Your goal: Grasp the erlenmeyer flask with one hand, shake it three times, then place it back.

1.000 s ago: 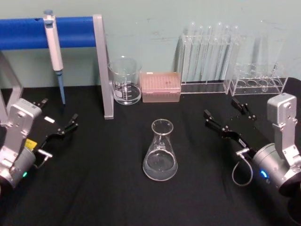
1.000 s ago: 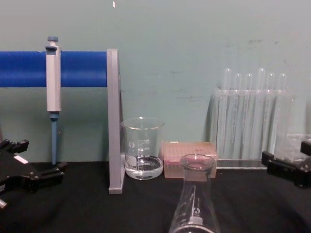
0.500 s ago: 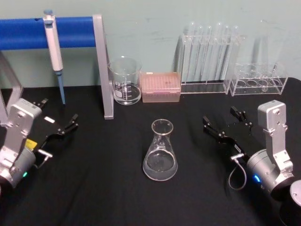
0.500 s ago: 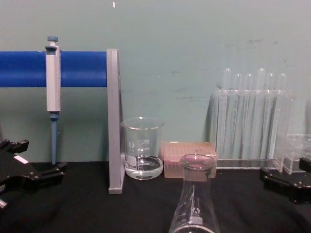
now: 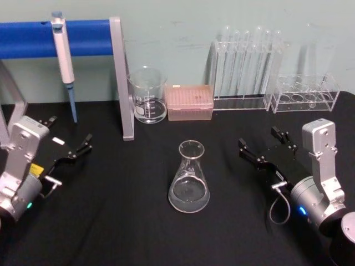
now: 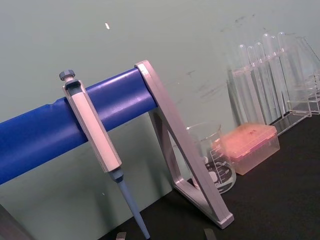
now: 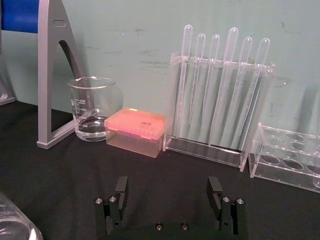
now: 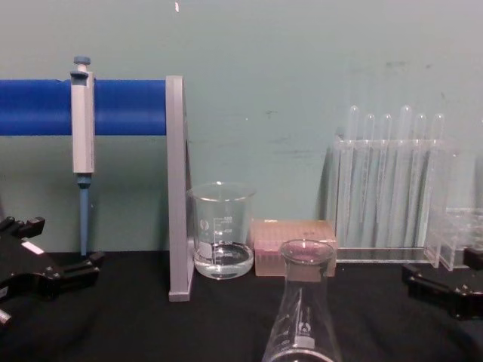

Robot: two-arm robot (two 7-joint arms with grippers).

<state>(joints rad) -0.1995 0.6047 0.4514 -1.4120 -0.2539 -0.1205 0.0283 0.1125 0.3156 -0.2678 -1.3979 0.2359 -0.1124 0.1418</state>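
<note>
Though wide open — hand [image 5: 265, 145] empty

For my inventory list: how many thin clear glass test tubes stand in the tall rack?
6, side by side in the tall clear rack at the back wall: test tubes.

Pale green wall [image 8: 302, 68] is running across the whole back, showing faint scuffs and smudges. Black cloth tabletop [image 5: 122, 221] is covering the bench right up to the wall. Grey metal stand [image 5: 119, 77] is carrying a blue horizontal bar [image 5: 33, 37] at the left rear, with a grey-and-blue pipette [image 5: 64, 61] hanging off it, tip pointing down. Light is falling evenly and casting soft shadows on the wall behind the clear test tube rack [image 5: 244, 66]. A second, low clear rack [image 5: 305, 94] is sitting just right of it. A pink tip box [image 5: 189, 102] is sitting against the wall.
</note>
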